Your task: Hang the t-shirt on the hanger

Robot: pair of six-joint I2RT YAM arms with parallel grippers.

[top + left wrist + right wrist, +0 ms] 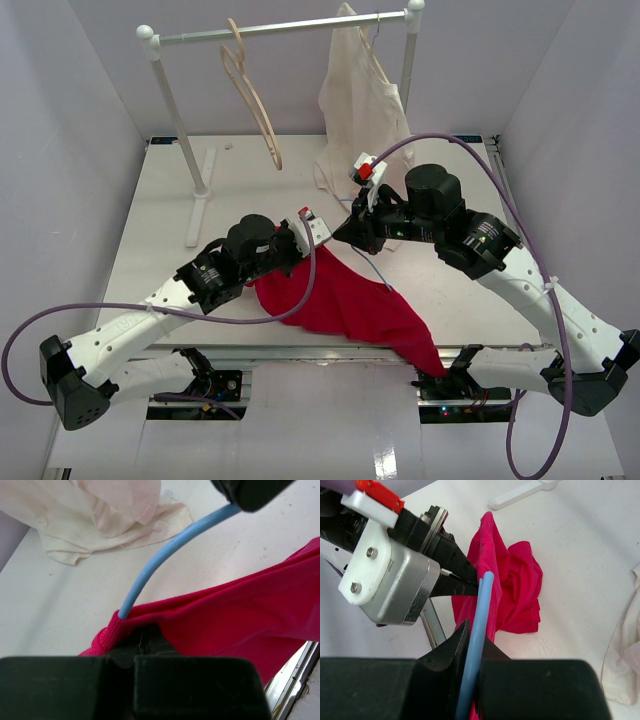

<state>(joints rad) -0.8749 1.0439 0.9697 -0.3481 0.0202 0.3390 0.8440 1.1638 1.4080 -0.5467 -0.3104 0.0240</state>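
Obs.: the t-shirt (350,300) is held crumpled above the desk (180,220). Its long axis runs diagonally in the top view, from the two claws at centre down toward the robot's right. The far end droops over the desk's near edge.

The left claw (470,582) is clenched on the ribbed edge of the shirt's opening. The right claw (472,645) is clenched on the hanger (150,572), whose blue wire curves from it and points straight into that opening. The rest of the hanger is partly hidden.

Risks (judgement):
- The left pinch sits only on the rib, right beside the wire. A pull may strip the cloth out, or trap the wire along with it.
- The overhanging end may drag the shirt down as the wire advances.
- The wire tip may snag in bunched folds instead of reaching a shoulder.
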